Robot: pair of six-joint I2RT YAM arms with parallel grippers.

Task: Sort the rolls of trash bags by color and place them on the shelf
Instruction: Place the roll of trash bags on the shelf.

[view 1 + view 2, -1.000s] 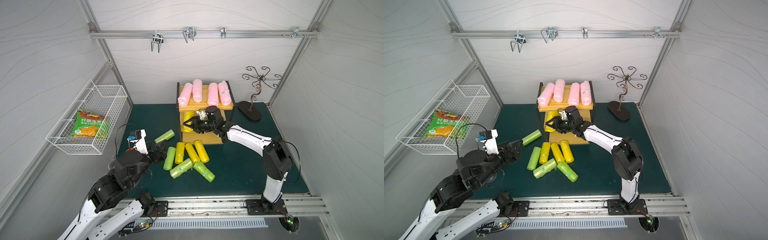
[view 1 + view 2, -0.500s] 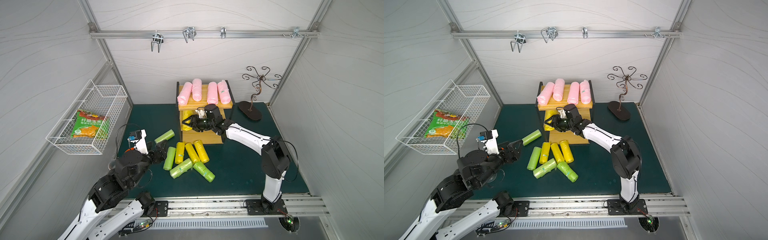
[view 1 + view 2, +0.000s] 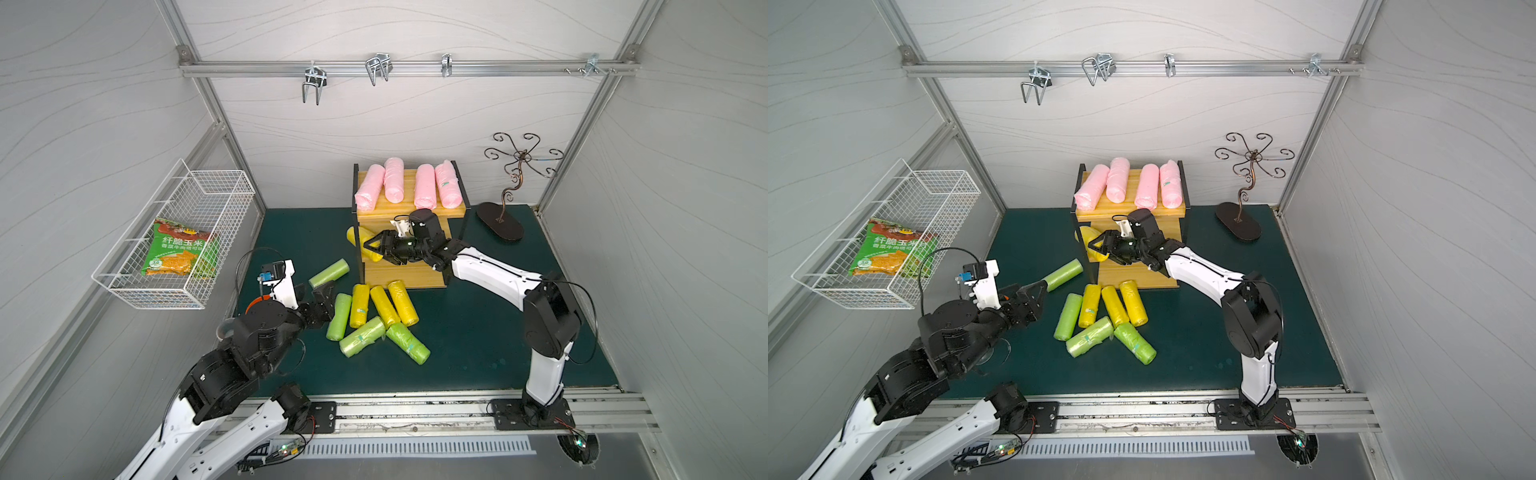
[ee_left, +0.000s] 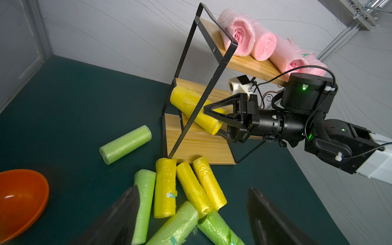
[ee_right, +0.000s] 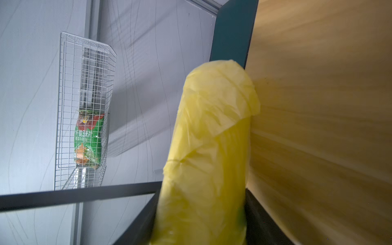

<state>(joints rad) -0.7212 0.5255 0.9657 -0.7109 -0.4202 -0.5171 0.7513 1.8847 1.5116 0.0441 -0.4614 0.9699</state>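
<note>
A yellow roll [image 4: 186, 99] is laid slantwise on the middle board of the shelf [image 3: 399, 276], at its left end, with one end poking past the black side frame. The right gripper [image 4: 214, 118] is set astride the roll's other end, its jaws partly apart. Whether the roll is clamped or only straddled cannot be told.

Four pink rolls [image 3: 394, 180] are lined up side by side on the top board. On the mat [image 3: 478, 345], just in front of the shelf, three loose yellow rolls [image 3: 384, 305] are laid side by side, touching. Four green rolls [image 3: 338, 316] are scattered there too. One is set apart by the shelf's left foot, one lies beside the loose yellow rolls, and two lie angled at their near ends.

The left gripper [image 3: 1037, 298] is held high over the mat, near the green rolls, with its jaws spread wide and nothing between them. An orange bowl [image 4: 21, 197] is seen on the mat in the left wrist view. A snack bag [image 3: 178, 253] is kept in the basket [image 3: 124, 286] on the left wall.
</note>
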